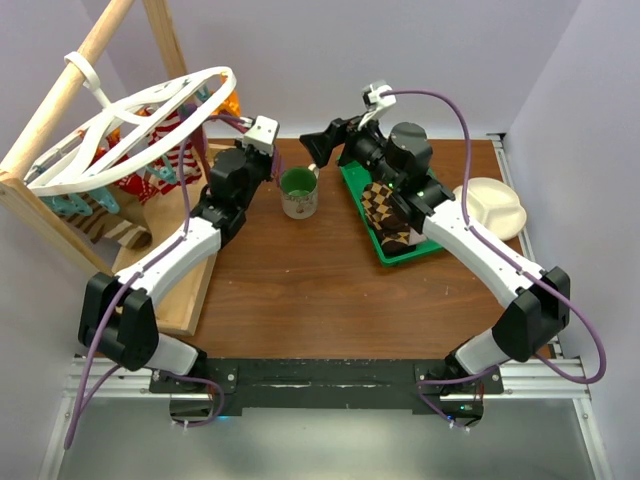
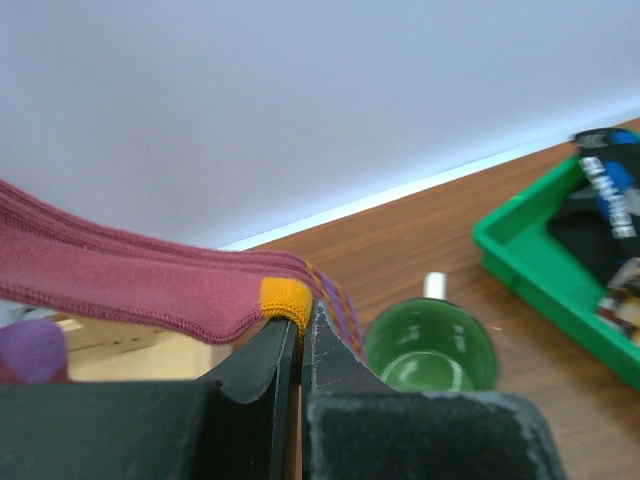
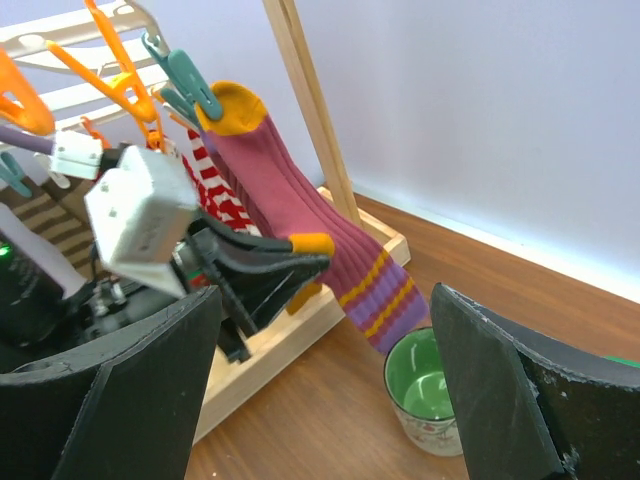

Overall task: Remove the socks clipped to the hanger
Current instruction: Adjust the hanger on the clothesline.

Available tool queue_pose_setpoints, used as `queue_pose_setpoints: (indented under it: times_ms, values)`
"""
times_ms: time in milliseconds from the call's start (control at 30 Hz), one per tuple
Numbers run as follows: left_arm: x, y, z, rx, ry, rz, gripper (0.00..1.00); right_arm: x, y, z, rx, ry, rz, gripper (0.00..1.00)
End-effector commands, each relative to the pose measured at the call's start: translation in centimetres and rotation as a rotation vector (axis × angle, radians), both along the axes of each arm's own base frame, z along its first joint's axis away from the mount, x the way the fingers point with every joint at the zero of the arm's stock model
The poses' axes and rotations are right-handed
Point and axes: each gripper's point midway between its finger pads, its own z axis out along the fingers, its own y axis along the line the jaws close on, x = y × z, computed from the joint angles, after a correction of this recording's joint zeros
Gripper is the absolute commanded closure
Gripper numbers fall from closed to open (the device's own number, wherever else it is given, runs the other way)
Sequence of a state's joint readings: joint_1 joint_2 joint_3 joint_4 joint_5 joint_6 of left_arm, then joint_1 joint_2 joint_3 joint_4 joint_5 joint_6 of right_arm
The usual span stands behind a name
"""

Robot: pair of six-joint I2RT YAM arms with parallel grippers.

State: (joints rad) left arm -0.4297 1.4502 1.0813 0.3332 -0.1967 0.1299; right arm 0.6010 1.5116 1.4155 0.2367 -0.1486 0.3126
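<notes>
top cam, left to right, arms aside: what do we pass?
hanger → green mug → green tray → white plate

top external: overhead, wide | left wrist: low, rightward | right wrist: leftward | shared: mug [image 1: 298, 192]

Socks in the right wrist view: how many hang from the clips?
3 clearly. A maroon sock hangs from the teal clip, and the left gripper pinches it lower down. A red-and-white striped sock hangs just behind it, and a brown-and-tan striped one at the left. Others may be hidden behind the arm.
</notes>
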Motion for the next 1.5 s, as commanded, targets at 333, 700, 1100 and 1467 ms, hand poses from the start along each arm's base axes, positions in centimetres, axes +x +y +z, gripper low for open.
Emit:
queue_pose_setpoints:
  times_ms: [333,700,1100,1467]
  values:
    - [-4.0,-3.1,2.2,-0.180,0.052,-0.184,1.00,-9.0,0.5,13.6,0.172,-0.297,0.316,0.09]
    - [-3.6,-3.0,0.2,-0.166,0.091,-0.165,1.00,-13.3,5.8,17.7,0.189,-0.301,0.459,0.09]
    - [-4.1,-3.0,-0.8,-0.192,0.130,-0.161,1.00,-13.3,12.0,17.1,0.141,-0.236,0.456,0.10]
    - [-4.6,-3.5,-1.3,-0.210,0.153,-0.175,1.00,-10.0,13.4,14.4,0.067,-0.208,0.330,0.12]
